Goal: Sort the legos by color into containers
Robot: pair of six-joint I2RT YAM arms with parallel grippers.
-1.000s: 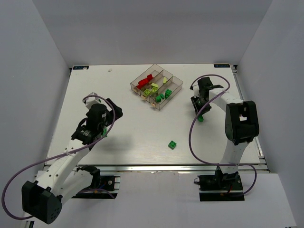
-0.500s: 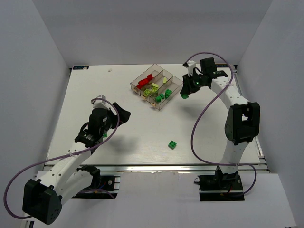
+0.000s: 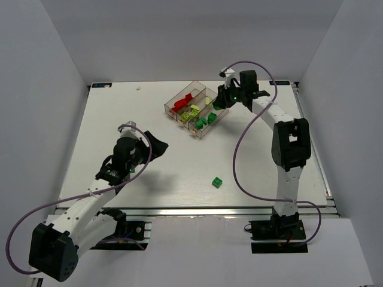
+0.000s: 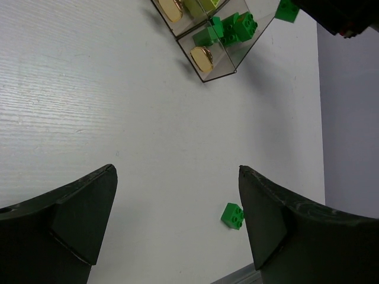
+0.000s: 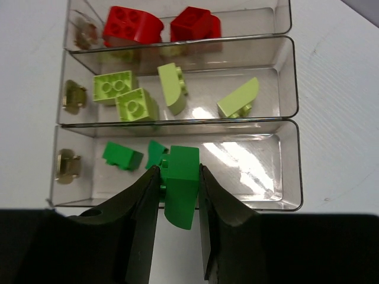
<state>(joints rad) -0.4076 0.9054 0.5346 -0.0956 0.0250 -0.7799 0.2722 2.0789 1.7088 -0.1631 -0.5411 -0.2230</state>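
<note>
The clear smoky containers (image 3: 210,129) stand at the table's back middle, three compartments side by side. In the right wrist view (image 5: 293,155) they hold red legos (image 5: 133,23), pale yellow-green legos (image 5: 127,97) and dark green legos (image 5: 121,155), one colour per compartment. My right gripper (image 5: 179,177) is shut on a dark green lego (image 5: 180,192), held above the near rim of the green compartment. The right gripper shows in the top view (image 3: 221,98). Another dark green lego (image 3: 217,182) lies loose on the table, also seen in the left wrist view (image 4: 233,215). My left gripper (image 4: 176,171) is open and empty above the table (image 3: 154,144).
White walls close in the table on the left, back and right. The table's near edge is a metal rail (image 3: 197,210). The right arm's purple cable (image 3: 239,149) loops over the table's right half.
My right gripper has lifted the dark green lego from the table's right side and carried it back and left to the containers. My left arm has shifted a little right.
</note>
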